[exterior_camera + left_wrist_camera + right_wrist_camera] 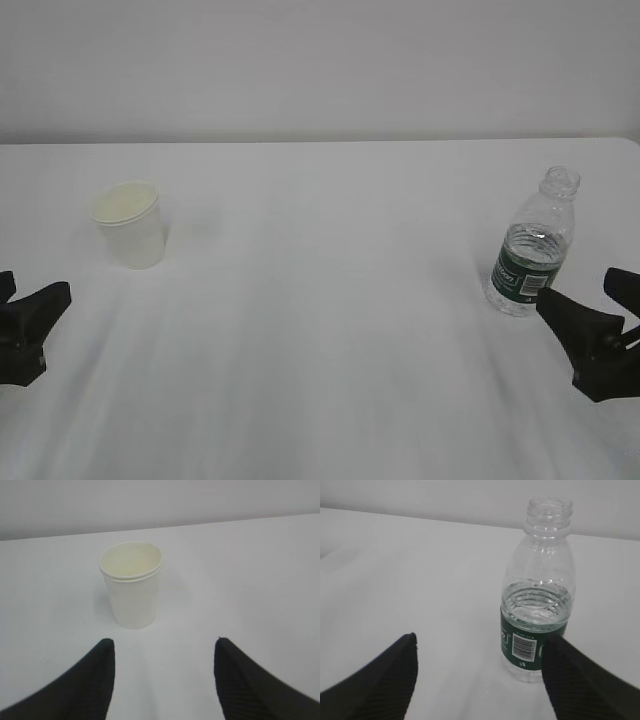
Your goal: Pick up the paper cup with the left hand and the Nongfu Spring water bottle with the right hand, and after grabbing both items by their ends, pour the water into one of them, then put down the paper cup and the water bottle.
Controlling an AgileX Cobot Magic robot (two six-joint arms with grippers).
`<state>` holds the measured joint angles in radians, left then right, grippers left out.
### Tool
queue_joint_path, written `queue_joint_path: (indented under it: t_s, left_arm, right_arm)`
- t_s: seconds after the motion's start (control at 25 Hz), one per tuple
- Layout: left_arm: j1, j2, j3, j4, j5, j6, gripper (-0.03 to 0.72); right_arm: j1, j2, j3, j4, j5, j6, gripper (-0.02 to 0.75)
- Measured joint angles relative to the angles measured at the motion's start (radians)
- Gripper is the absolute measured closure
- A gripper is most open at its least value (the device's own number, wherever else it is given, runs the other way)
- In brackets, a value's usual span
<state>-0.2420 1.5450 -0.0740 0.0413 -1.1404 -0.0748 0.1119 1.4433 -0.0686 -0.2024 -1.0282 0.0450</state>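
Note:
The white paper cup (130, 223) stands upright on the left of the table, its pale yellowish inside showing. My left gripper (35, 292) sits low in front of it, open and holding nothing. In the left wrist view the cup (132, 582) is ahead of the open gripper (164, 642), slightly left of the gap. The uncapped Nongfu Spring water bottle (534, 245) stands upright on the right, about half full of clear water. My right gripper (577, 290) is open just in front of it. In the right wrist view the bottle (537, 595) is ahead of the gripper (481, 637), near its right finger (580, 680).
A white table (320, 350) carries both things, with a plain pale wall behind its far edge (320, 141). The table's right edge runs close to the bottle.

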Motion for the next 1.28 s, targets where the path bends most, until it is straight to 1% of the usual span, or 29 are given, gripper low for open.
queue_joint_path:
  t_s: [0.28,0.44,0.76,0.92,1.0,1.12,1.28]
  left_arm:
    - [0.0,0.029,0.0,0.0,-0.003,-0.004,0.239]
    - [0.0,0.057,0.0,0.0,-0.003,-0.004,0.239]
    - [0.0,0.069,0.0,0.0,-0.003,-0.004,0.239]
    - [0.0,0.069,0.0,0.0,-0.003,-0.004,0.239]
    - [0.0,0.069,0.0,0.0,-0.003,-0.004,0.239]
    - [0.0,0.069,0.0,-0.002,-0.004,-0.004,0.234]
    - [0.0,0.069,0.0,-0.003,-0.004,-0.004,0.198]
  right_arm:
    - [0.0,0.0,0.0,0.091,0.0,-0.036,0.148]
    - [0.0,0.0,0.0,0.116,0.0,-0.045,0.148]
    - [0.0,0.0,0.0,0.129,0.0,-0.045,0.148]
    - [0.0,0.006,0.0,0.154,0.0,-0.045,0.148]
    - [0.0,0.031,0.0,0.157,-0.015,-0.045,0.148]
    - [0.0,0.099,0.0,0.155,-0.083,-0.05,0.148]
    - [0.0,0.19,-0.002,0.147,-0.105,-0.05,0.148]
